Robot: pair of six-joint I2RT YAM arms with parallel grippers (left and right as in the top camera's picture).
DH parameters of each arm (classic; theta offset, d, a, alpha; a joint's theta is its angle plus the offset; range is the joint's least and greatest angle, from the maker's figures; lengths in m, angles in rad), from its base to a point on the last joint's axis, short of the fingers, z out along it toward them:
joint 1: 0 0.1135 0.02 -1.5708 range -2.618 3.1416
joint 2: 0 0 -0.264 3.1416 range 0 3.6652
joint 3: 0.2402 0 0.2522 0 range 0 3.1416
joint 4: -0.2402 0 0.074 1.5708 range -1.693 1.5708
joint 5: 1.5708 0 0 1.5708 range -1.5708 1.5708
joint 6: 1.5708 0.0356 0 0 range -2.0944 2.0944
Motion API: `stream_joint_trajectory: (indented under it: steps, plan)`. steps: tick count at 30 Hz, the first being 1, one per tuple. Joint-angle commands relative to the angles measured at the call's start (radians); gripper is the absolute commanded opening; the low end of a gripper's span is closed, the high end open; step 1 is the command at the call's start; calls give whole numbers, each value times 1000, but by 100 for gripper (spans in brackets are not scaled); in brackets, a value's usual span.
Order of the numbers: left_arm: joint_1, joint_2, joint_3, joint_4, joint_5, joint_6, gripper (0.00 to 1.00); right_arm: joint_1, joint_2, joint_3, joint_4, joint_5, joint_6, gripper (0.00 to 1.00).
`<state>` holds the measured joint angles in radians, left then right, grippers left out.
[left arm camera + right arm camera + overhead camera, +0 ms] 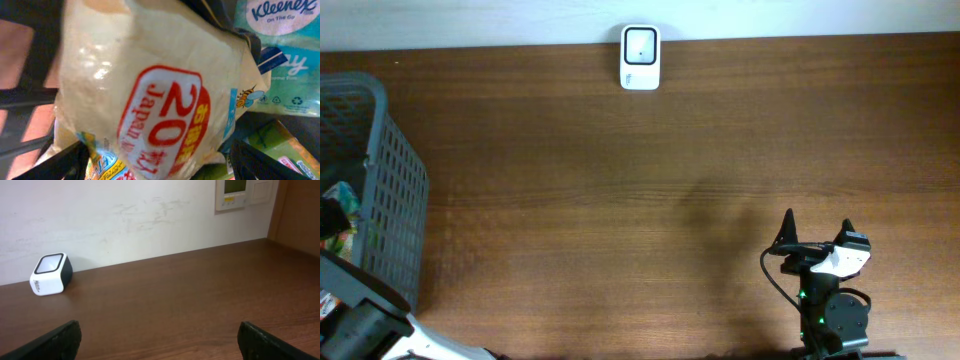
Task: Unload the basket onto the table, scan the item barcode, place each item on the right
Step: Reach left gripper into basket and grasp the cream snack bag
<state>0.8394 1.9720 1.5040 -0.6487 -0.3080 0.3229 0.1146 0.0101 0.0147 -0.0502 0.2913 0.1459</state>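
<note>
In the left wrist view a cream snack bag (150, 85) with a red "20" label fills the frame, lying among other goods in the basket. My left gripper (157, 165) is open, with one dark finger (65, 162) on each side of the bag's lower end. I cannot tell whether the fingers touch the bag. The white barcode scanner (640, 58) stands at the table's far edge, and it also shows in the right wrist view as the scanner (51, 274) by the wall. My right gripper (817, 235) is open and empty above the table's front right.
A grey mesh basket (390, 200) stands at the table's left edge. Inside it lie a Kleenex tissue pack (280, 55), a green box (280, 150) and a colourful packet (107, 167). A white wall (125, 215) runs behind the table.
</note>
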Motion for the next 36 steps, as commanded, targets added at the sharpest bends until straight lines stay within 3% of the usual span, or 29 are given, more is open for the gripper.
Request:
stream_joint_trajectory:
  steps: [1,2,5,6,13,16,18,23,28,33,36]
  plan:
    - [6,10,-66,14,58,8,84,-4,-7,-9,2,5,-6,99]
    - [6,10,-75,23,59,8,73,-4,-7,-9,2,5,-6,99]
    - [6,10,-79,37,58,8,3,-4,-7,-9,2,5,-6,99]
    - [6,10,-76,39,58,8,0,-4,-7,-9,2,5,-6,99]
    - [5,-86,24,34,58,8,0,-4,-7,-9,2,5,-6,99]
    - [-18,-217,132,35,85,7,0,-4,-7,-9,2,5,-6,99]
    - [-51,-327,182,79,186,-18,0,-4,-7,-9,2,5,-6,99]
    - [-183,-511,187,191,188,-38,0,-4,-7,-9,2,5,-6,99]
    - [-470,-627,187,105,200,-113,0,-4,-7,-9,2,5,-6,99]
    - [-812,-583,184,0,470,-112,0,-4,-7,-9,2,5,-6,98]
    - [-967,-523,184,-102,541,-56,0,-4,-7,-9,2,5,-6,99]
